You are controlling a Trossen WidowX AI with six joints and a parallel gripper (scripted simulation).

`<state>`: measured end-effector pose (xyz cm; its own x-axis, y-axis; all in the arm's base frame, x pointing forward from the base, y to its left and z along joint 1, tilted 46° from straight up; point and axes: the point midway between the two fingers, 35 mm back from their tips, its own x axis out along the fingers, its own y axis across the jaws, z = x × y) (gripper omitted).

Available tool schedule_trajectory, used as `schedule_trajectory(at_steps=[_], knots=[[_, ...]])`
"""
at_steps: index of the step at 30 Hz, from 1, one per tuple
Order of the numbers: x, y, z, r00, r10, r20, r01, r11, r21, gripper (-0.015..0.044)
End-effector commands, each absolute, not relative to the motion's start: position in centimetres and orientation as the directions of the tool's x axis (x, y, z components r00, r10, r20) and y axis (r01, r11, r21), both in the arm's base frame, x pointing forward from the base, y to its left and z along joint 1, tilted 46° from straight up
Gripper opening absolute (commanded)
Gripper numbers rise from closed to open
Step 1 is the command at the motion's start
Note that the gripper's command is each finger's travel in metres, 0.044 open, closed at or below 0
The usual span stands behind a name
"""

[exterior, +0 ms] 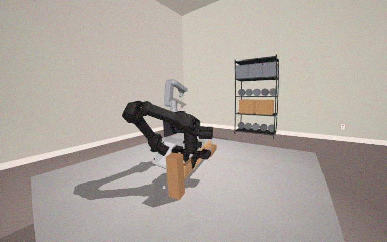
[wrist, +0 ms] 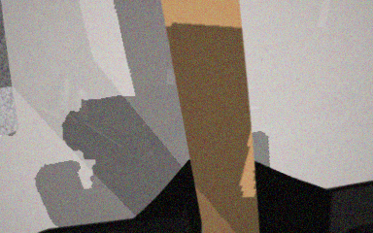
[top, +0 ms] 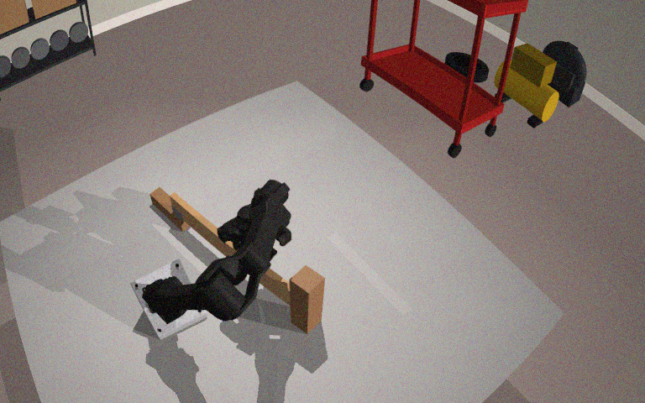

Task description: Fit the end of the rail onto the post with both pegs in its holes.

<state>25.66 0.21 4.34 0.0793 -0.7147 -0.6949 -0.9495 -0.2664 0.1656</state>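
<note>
The wooden rail [top: 197, 220] [exterior: 188, 170] [wrist: 214, 97] runs from the low footboard block [top: 160, 200] [exterior: 214, 147] toward the post [top: 299, 304] [exterior: 174, 176]. Its far end appears to sit in the block's bracket. Its near end is up off the table, close against the post's side in the top view. No gap shows there, but I cannot tell whether they touch. The pegs and holes are hidden. My gripper [exterior: 190, 163] [wrist: 213, 163] is shut on the rail, one finger on each side, nearer the post end. In the top view the arm hides the fingers.
The arm's pale base plate [top: 159, 330] is left of the rail in the top view. The arm passes over the rail's middle. A red cart [top: 427, 87], a yellow machine [top: 525, 95] and a shelf rack [exterior: 256, 114] stand in the background.
</note>
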Motion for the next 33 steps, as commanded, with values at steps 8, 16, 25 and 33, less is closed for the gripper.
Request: schedule_trajectory(at_steps=[8, 16, 25, 33], knots=[[26.02, 0.21, 4.87, 0.09, -0.713, -0.695, -0.948, -0.275, 0.159, 0.0], [26.1, 0.03, 5.04, 0.09, -0.713, -0.695, -0.948, -0.275, 0.159, 0.0], [26.19, -0.17, 5.21, 0.09, -0.713, -0.695, -0.948, -0.275, 0.159, 0.0], [25.91, -0.29, 4.91, 0.079, -0.715, -0.695, -0.95, -0.266, 0.165, 0.0184]])
